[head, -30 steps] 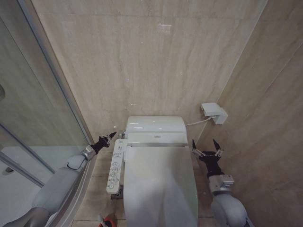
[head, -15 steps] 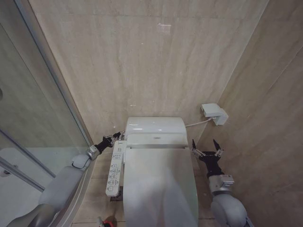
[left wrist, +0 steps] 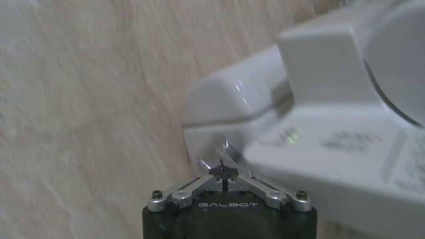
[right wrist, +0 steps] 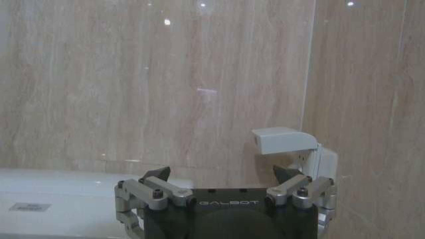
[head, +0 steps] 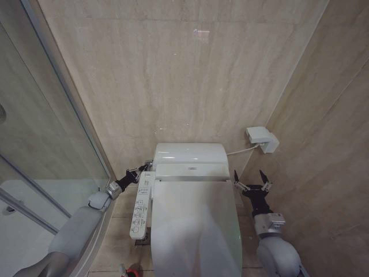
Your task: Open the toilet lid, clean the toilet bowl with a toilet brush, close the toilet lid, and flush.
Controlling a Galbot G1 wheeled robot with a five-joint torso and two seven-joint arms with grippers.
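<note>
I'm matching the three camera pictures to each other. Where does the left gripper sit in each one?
Head view: left gripper, shut, at the top of the control panel beside the toilet tank.
Left wrist view: bottom centre, tips against the tank.
Right wrist view: absent.
Shared landmark: the tank.

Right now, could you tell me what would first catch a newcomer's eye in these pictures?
The closed toilet lid dominates the head view's lower middle, glossy white against beige stone walls. The left gripper, fingers shut, reaches in at the toilet's back left corner, just above the white control panel along the toilet's left side. The right gripper hangs open beside the toilet's right edge, below a white wall box.
</note>
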